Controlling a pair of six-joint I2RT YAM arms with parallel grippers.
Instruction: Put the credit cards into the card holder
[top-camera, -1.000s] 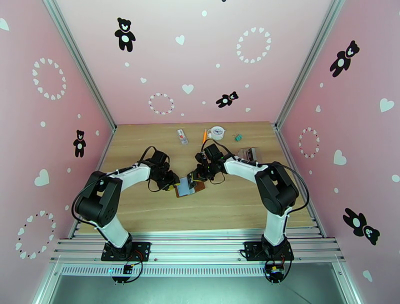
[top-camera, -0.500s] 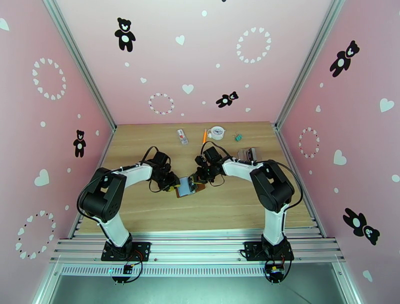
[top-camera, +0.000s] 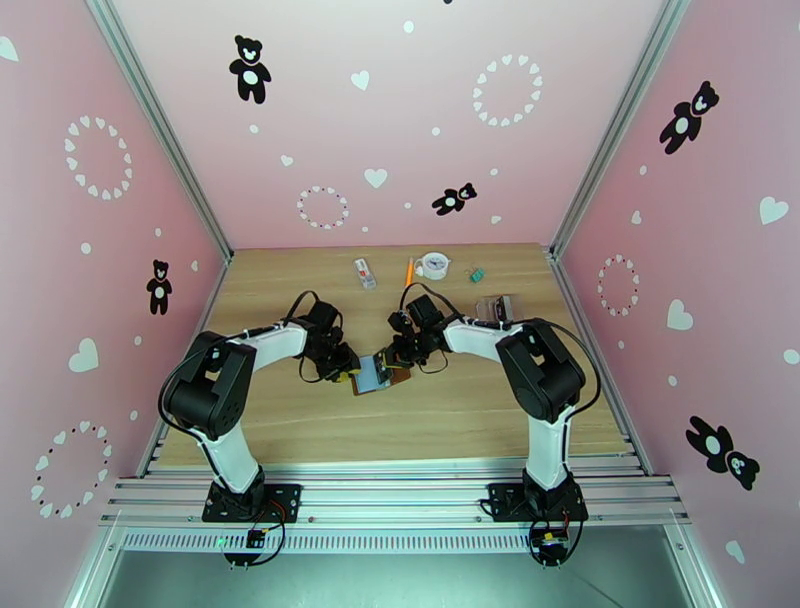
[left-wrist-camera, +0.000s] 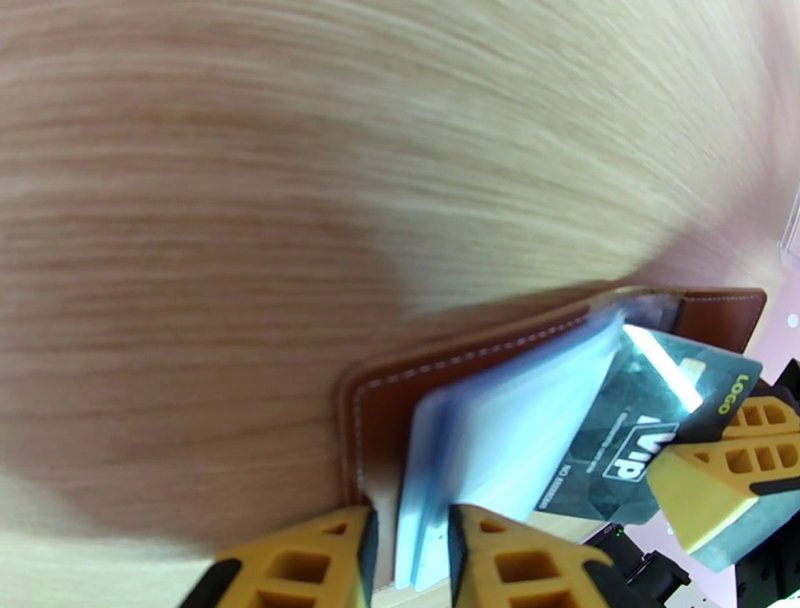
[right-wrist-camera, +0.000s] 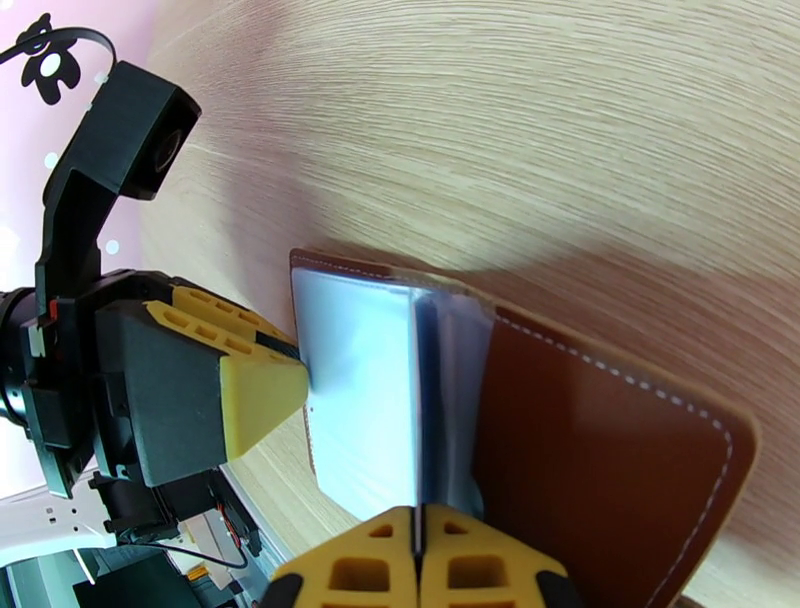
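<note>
Desk (top-camera: 450, 430): the card holder (right-wrist-camera: 600, 440) lies open about mid-desk, well off every edge, brown cover down. The left gripper (left-wrist-camera: 410, 560) is slightly open at the edge of the grey-blue pocket leaves, judged to steady the booklet and keep a slot parted. The right gripper (right-wrist-camera: 418, 545) has its fingers pressed together on a dark card (left-wrist-camera: 640, 420) marked VIP, angled toward the leaves for insertion. The leaves hide which pocket it meets. From the right wrist the card shows edge-on only. Other cards cannot be made out

The white word "VIP" and the small yellow word "LOGO" are being shown on the dark credit card (left-wrist-camera: 625, 415).
</note>
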